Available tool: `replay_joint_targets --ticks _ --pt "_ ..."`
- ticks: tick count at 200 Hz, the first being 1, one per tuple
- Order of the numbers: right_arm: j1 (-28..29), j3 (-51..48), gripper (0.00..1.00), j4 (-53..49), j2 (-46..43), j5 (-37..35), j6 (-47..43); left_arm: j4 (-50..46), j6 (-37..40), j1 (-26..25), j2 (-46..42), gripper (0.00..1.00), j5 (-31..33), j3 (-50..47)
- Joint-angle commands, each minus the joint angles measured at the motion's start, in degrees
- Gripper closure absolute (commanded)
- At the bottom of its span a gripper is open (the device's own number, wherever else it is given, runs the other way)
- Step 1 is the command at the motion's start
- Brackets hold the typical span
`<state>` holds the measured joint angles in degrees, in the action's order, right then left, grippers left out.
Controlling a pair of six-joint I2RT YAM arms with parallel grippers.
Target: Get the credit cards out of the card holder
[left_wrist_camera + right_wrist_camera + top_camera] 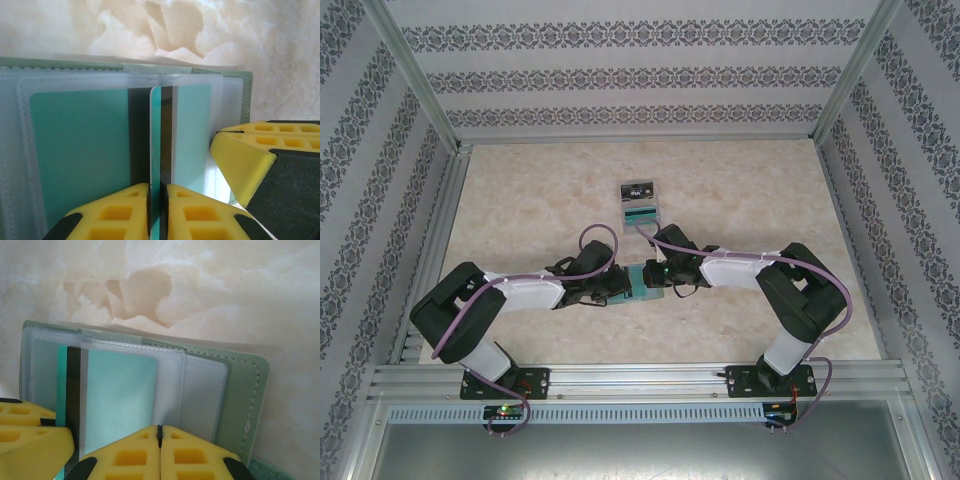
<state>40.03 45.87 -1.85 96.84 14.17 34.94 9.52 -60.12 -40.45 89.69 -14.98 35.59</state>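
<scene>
Where the left end effector (155,212) nips a teal credit card (156,140) edgewise, a grip suited to drawing it from its clear pocket (200,130), the right end effector (160,447), closed tight, seems to pinch the open card holder (245,390) steady on the worktop (200,280); the card's lower end is cut off.

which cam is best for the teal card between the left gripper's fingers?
Left wrist: teal card close up, pinched in the left gripper, dark stripe visible. Right wrist shows a strip of it beside the clear sleeve. Top external: too small to pick out.
</scene>
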Motion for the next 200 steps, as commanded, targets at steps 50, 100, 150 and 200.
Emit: replay_joint_targets --ticks 50,100,150,200 --pt "0.5 -1.1 0.93 -1.7 1.9 -1.3 0.5 0.0 -0.3 -0.2 -1.7 1.0 0.6 -2.1" --pt "-0.2 -1.7 0.93 -1.0 1.7 -1.1 0.7 -1.0 -0.1 1.5 -6.7 1.0 1.0 -5.9" --pt "-0.6 -2.3 0.93 -0.6 0.9 -1.0 0.7 -6.1 0.8 3.1 -15.2 1.0 2.4 -9.5" --pt "-0.8 -2.9 0.91 -0.4 -3.3 -0.9 0.5 -16.0 4.8 3.3 -24.7 1.0 5.5 -7.9"
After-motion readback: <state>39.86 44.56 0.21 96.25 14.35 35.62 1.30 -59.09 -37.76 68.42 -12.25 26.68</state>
